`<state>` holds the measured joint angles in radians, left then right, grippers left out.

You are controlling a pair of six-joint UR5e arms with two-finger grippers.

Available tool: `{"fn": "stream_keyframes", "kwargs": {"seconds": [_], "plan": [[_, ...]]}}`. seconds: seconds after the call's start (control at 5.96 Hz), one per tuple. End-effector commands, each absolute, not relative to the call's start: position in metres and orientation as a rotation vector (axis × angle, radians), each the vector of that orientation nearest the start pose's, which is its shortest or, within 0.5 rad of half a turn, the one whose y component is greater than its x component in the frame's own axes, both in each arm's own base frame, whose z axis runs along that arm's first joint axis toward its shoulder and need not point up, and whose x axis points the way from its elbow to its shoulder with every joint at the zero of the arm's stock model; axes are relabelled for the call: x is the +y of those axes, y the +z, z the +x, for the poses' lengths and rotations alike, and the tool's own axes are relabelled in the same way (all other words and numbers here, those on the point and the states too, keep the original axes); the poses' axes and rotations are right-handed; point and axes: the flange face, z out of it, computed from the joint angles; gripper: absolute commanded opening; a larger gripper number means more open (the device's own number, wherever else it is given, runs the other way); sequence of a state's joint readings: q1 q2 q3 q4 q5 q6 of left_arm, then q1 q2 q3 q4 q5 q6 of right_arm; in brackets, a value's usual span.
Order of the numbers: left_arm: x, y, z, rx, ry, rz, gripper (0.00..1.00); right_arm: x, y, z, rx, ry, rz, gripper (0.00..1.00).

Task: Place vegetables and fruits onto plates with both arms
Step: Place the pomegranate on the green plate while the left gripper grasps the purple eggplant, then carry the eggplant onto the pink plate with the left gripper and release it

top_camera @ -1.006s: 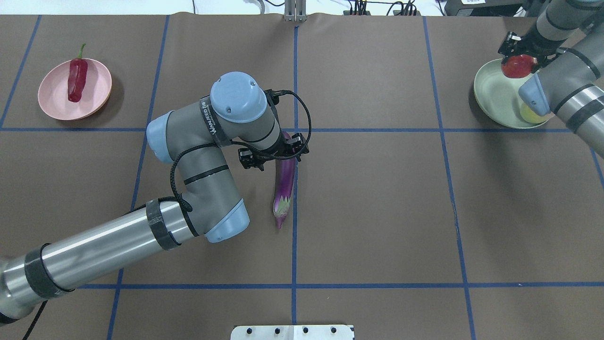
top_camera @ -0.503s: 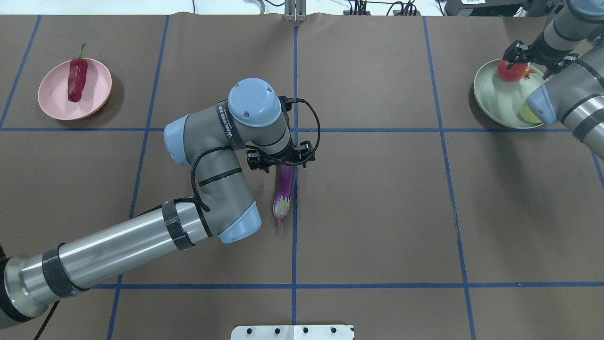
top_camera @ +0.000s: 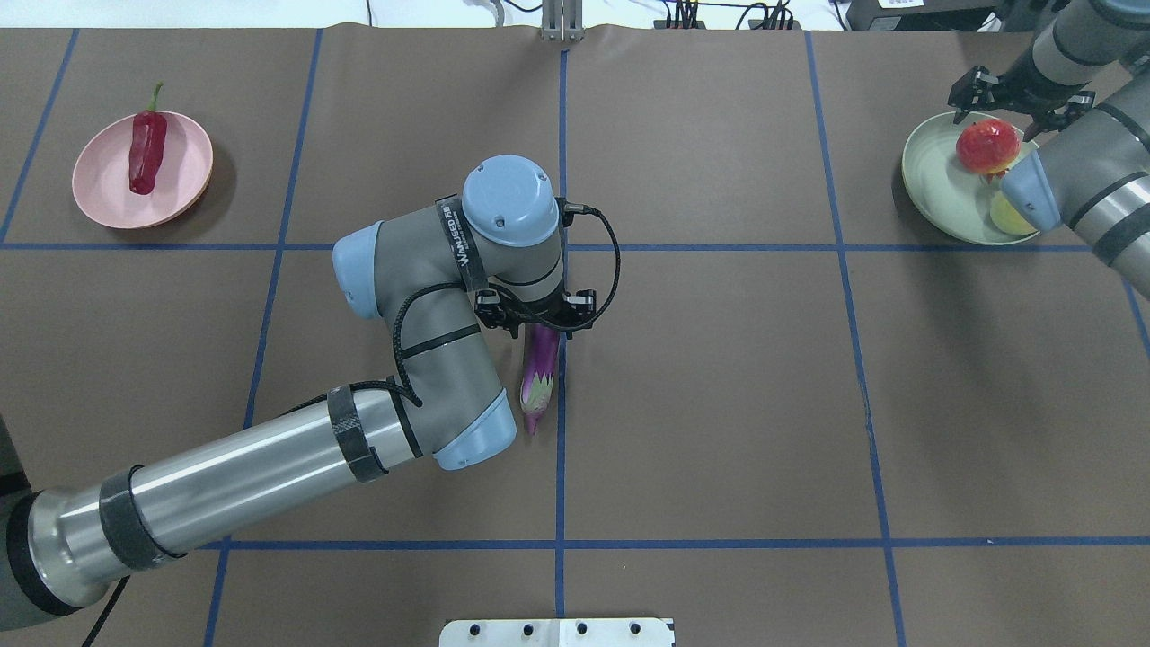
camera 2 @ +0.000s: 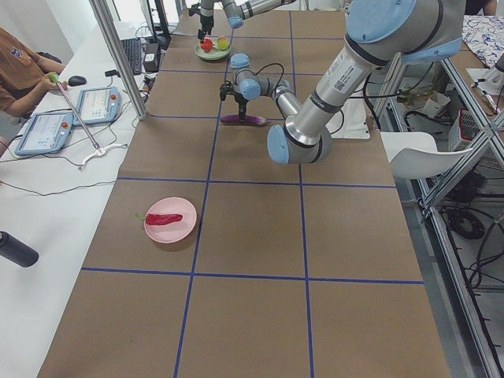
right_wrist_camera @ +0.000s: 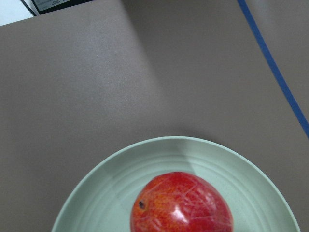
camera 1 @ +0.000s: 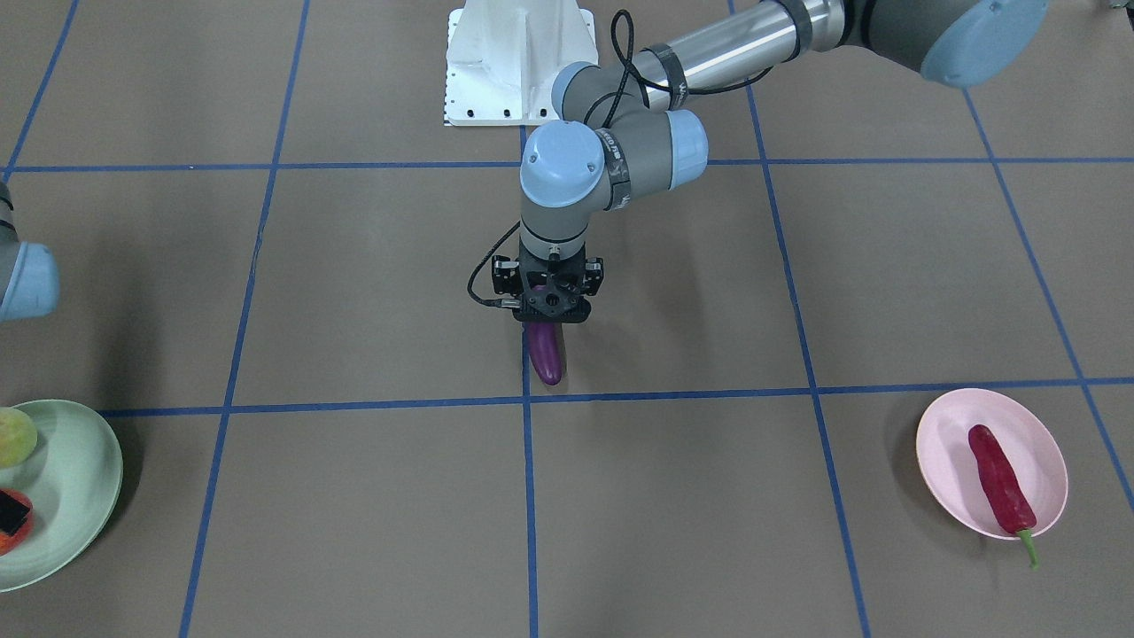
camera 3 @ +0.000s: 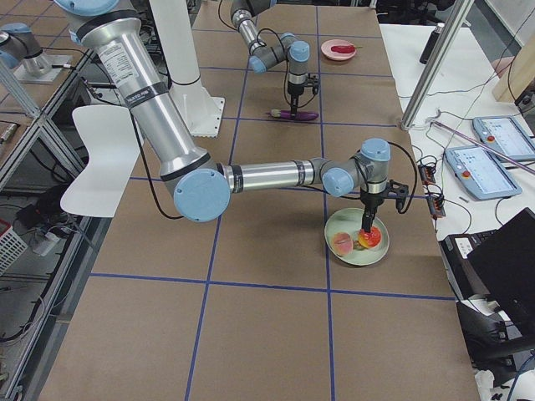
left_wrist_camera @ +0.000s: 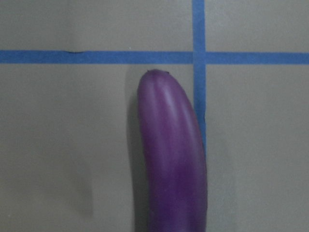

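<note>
As it lies flat, eggplant (top_camera: 539, 368), glossy purple, pale-capped

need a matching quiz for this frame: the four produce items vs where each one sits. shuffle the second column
Things:
1. eggplant
2. chili pepper
3. red-orange fruit
4. peach

Places:
A. on the green plate, half hidden by the right arm in the overhead view
B. on the pink plate
C. on the bare table beside a blue tape line, under the left gripper
D. on the green plate, in plain view from overhead

Pairs: 1-C, 2-B, 3-D, 4-A
</note>
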<state>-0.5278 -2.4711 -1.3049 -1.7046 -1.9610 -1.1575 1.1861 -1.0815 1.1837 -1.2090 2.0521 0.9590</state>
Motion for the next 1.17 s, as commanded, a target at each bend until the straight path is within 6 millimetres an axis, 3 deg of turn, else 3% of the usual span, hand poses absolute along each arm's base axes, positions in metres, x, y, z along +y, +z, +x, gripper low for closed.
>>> {"fn": "stream_keyframes", "kwargs": {"seconds": [0.0, 0.17, 0.34, 0.5, 0.67, 0.84, 1.01], "plan": [[-0.468, 0.194, 0.642, 0.826, 0.054, 0.013, 0.56, -0.696, 0.502, -0.172, -0.742, 0.444, -0.004, 1.0], [-0.467, 0.195, 0.642, 0.825, 0.054, 0.013, 0.23, -0.691, 0.484, -0.168, -0.765, 0.442, -0.029, 1.0], [-0.477, 0.184, 0.627, 0.846, 0.037, 0.029, 0.0, -0.684, 0.464, -0.165, -0.768, 0.446, -0.05, 1.0], [-0.51, 0.164, 0.573, 0.893, -0.018, 0.076, 0.0, -0.648, 0.47, -0.153, -0.795, 0.436, -0.058, 1.0], [-0.551, 0.187, 0.51, 0.882, -0.099, 0.063, 0.0, -0.606, 0.467, -0.141, -0.834, 0.414, -0.055, 1.0], [-0.579, 0.268, 0.443, 0.845, -0.186, -0.025, 0.0, -0.569, 0.454, -0.13, -0.867, 0.386, -0.029, 1.0], [-0.613, 0.32, 0.376, 0.8, -0.297, -0.038, 0.0, -0.547, 0.446, -0.126, -0.896, 0.288, 0.001, 1.0]]}}
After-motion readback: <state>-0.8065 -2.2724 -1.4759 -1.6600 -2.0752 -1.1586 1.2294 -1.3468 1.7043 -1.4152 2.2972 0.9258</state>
